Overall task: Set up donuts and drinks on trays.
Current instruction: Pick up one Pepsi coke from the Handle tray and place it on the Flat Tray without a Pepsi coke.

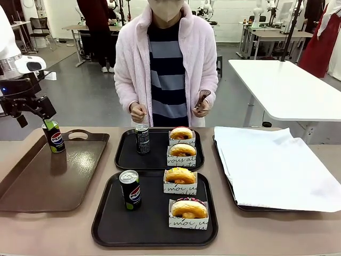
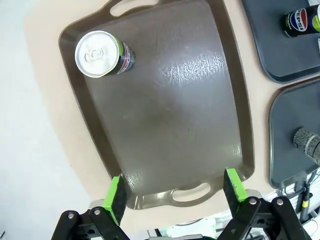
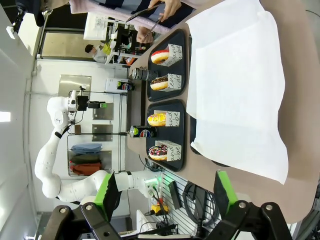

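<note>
each black tray point(image 1: 106, 224) already carries a can and two sleeved donuts point(image 1: 180, 176); one spare can point(image 1: 53, 137) stands upright at the far corner of the brown tray point(image 1: 32, 186). the left end effector point(image 1: 32, 113) hangs just above it, wide open and empty. the right end effector point(image 3: 165, 192) is open too. for a clean pick, i'd drop straight down and close mid-body.

The brown tray point(image 1: 32, 186) is glossy plastic, throwing back a bright streak of light, its floor finely pebbled. The two black trays point(image 1: 154, 226) are matt plastic, dull and even. Each Pepsi can point(image 1: 130, 190) is shiny printed metal with a bare silver top. The donuts point(image 1: 180, 175) sit in white paper sleeves point(image 1: 179, 188). White paper point(image 1: 277, 165), smooth and faintly creased, covers the right-hand tray. The tabletop point(image 1: 64, 229) is smooth, matt beige. The person's jacket point(image 1: 194, 58) looks fluffy pink fleece.
</note>
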Motion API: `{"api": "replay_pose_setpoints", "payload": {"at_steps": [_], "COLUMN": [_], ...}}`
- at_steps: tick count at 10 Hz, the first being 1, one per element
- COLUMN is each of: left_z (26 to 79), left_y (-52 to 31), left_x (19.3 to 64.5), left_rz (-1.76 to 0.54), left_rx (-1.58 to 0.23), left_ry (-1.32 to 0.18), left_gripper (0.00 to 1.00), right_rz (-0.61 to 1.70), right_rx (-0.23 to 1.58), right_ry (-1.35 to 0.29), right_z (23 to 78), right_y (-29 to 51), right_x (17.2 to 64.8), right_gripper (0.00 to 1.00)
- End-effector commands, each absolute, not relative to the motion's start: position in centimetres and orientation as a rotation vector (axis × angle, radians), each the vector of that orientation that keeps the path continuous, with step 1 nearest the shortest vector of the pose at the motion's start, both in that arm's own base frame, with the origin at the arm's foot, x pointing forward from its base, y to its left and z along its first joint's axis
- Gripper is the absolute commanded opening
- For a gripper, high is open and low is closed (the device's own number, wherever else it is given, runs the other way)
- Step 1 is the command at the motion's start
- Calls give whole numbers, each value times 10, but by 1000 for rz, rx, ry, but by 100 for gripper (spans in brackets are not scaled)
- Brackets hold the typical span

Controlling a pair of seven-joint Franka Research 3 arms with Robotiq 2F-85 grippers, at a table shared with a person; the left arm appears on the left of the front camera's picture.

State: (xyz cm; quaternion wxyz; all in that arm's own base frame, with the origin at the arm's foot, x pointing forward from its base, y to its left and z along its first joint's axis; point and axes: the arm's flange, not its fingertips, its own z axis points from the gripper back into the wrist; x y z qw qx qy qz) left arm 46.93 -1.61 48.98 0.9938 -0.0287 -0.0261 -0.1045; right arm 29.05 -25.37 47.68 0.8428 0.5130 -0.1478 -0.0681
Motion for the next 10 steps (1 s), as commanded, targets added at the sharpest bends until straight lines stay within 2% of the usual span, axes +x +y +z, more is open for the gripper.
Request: {"api": "replay_pose_setpoints", "payload": {"at_steps": [1, 5, 6, 8, 10], "left_z": [486, 485, 480, 476, 463], "left_y": [-20, -22, -6, 49, 106], "left_x": [476, 472, 472, 447, 429], "left_rz": [-232, -216, -248, -290, -271], "left_rx": [-112, -90, -214, -593, -834], "left_ry": [-48, -44, -54, -80, -144], "left_gripper": [100, 100, 100, 100, 100], "right_rz": [-136, -136, -136, -136, -136], "right_rx": [1098, 1098, 1098, 1098, 1098], "right_ry": [-330, -330, -330, -330, -330], "right_z": [477, 477, 477, 477, 477], "right_y": [-253, -253, -253, -253, -253], "right_x": [291, 291, 291, 291, 291], "right_gripper": [100, 100, 100, 100, 100]}}
